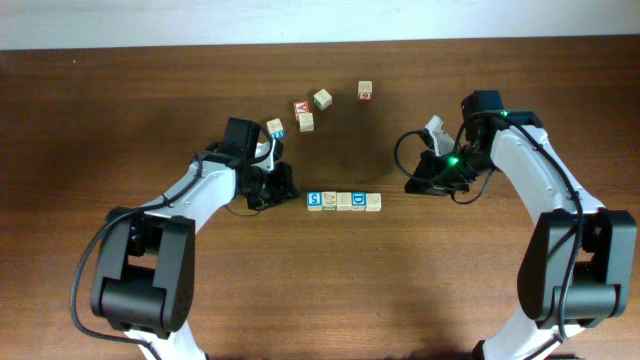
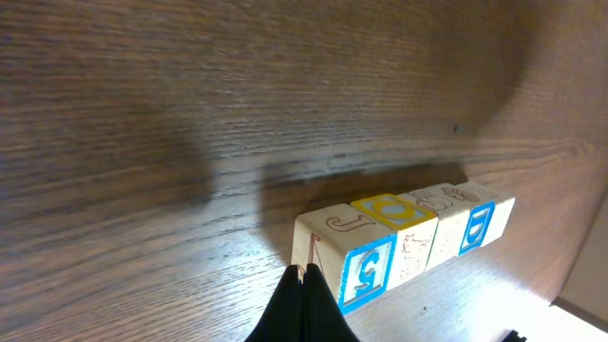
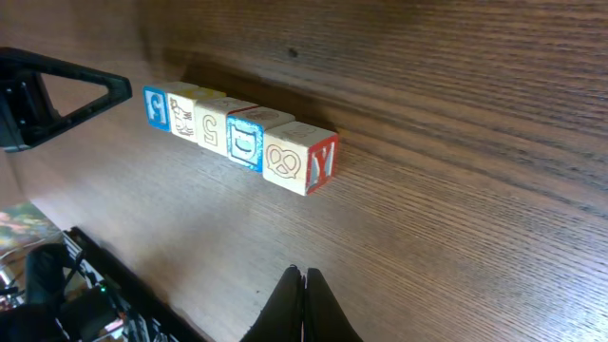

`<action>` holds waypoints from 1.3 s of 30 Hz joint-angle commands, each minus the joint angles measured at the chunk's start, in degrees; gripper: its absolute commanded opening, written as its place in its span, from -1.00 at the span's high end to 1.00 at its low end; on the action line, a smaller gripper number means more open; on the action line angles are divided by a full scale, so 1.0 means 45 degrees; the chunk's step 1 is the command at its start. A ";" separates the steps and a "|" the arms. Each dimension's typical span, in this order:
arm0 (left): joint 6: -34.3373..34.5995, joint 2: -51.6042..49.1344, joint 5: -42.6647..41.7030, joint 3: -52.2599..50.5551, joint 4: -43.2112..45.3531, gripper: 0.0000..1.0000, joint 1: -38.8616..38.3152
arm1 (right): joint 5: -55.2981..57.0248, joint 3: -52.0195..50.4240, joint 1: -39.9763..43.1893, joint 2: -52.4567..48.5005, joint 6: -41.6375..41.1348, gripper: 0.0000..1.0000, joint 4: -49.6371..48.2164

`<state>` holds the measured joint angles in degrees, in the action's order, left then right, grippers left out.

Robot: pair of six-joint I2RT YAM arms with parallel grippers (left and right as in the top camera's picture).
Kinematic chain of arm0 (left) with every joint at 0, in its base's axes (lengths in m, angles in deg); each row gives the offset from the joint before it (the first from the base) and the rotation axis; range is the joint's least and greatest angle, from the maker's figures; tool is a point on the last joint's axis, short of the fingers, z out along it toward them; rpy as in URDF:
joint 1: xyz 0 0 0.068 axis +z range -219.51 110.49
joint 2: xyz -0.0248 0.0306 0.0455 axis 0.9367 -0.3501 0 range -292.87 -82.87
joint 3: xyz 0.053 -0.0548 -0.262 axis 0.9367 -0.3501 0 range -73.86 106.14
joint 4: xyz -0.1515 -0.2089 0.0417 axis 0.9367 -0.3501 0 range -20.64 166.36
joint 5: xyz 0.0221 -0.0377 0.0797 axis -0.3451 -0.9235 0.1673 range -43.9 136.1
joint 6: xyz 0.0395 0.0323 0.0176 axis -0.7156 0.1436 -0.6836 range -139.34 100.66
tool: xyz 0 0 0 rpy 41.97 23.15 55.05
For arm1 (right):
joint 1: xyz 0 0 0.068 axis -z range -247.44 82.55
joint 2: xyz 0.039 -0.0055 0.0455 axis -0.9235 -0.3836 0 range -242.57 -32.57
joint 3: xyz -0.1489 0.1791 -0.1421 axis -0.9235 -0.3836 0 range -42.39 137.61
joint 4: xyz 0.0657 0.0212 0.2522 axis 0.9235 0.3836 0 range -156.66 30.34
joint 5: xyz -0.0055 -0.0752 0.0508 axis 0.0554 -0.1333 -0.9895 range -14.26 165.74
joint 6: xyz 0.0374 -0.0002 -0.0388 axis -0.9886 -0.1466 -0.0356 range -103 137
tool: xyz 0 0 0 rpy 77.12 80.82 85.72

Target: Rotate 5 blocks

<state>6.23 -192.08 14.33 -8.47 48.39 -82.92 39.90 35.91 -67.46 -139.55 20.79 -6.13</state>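
Row of five pale wooden alphabet cubes, frame centre.
Both pinched narrow: left tool just beside its left end, right tool apart, empty.

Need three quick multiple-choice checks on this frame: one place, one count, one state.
1. Where is the row of blocks?
A) between the two grippers
B) at the table's far edge
C) off the table
2. How many blocks are in that row?
A) three
B) five
C) seven
3. The left gripper is:
A) wide open
B) shut on a block
C) shut, empty

Answers:
1 A: the overhead view shows the row between the left gripper and the right gripper.
2 B: five sit side by side.
3 C: its fingers meet with nothing between them.
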 commanded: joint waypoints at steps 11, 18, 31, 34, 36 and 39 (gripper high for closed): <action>-0.0695 -0.0126 0.0359 -0.0141 0.0000 1.00 -0.0928 | 0.0457 -0.0092 0.0010 0.0155 0.0058 0.92 0.0015; -0.0690 -0.0126 0.0690 -0.0141 -0.0083 1.00 -0.0928 | 0.0457 -0.0092 0.0005 0.0015 0.0058 0.92 -0.0024; -0.0695 0.0015 0.0000 0.0991 -0.0850 1.00 -0.0928 | 0.0457 -0.0092 0.0010 -0.0418 0.0063 0.92 -0.0039; -0.0695 0.0044 0.0019 0.1078 -0.1069 1.00 -0.0923 | 0.0457 -0.0092 0.0010 -0.0418 0.0063 0.92 -0.0044; -0.0685 0.0044 0.0709 0.1078 -0.1569 1.00 -0.0903 | 0.0457 -0.0092 0.0005 -0.0423 0.0063 0.92 -0.0083; -0.0641 0.0034 0.1603 0.1073 -0.2074 1.00 -0.0913 | 0.0457 -0.0092 0.0005 -0.0432 0.0063 0.92 -0.0136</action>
<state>4.06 -192.08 17.11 -4.52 40.13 -87.11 41.41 35.89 -67.46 -140.75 20.84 -6.55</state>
